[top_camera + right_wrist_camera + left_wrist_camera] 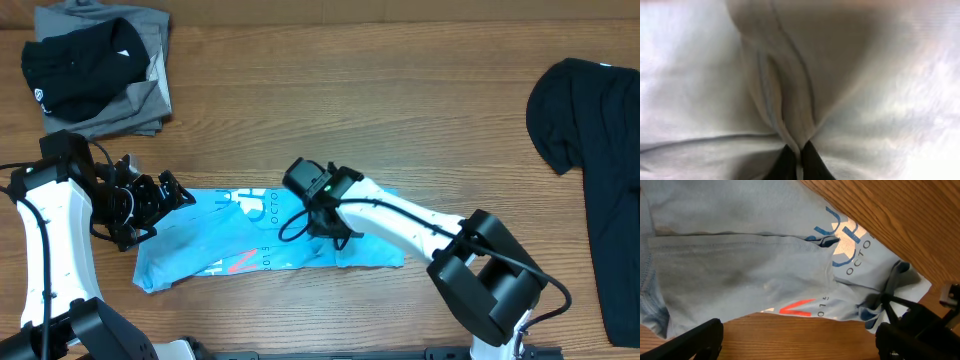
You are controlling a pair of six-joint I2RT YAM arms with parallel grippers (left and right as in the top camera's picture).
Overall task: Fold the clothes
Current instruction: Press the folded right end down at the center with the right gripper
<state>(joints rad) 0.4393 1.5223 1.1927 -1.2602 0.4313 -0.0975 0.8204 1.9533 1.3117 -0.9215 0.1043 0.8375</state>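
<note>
Upper left in the overhead view, folded garments (100, 70) lie on the counter (400, 100). The left hand (165, 195) gapes wide by the left edge of the light-blue T-shirt (250, 245), lower centre. All three views show the right hand (797, 162) pinching a fold of the shirt. The black T-shirt (600, 150) lies far right.

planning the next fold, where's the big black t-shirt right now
In the overhead view the large plain black soft T-shirt lies spread at the right edge of the wooden table, beyond the right arm, far from the light-blue printed T-shirt.

open: table (400, 120) middle | blocked: folded pile (140, 95) far-left, black shirt (600, 180) right
</note>
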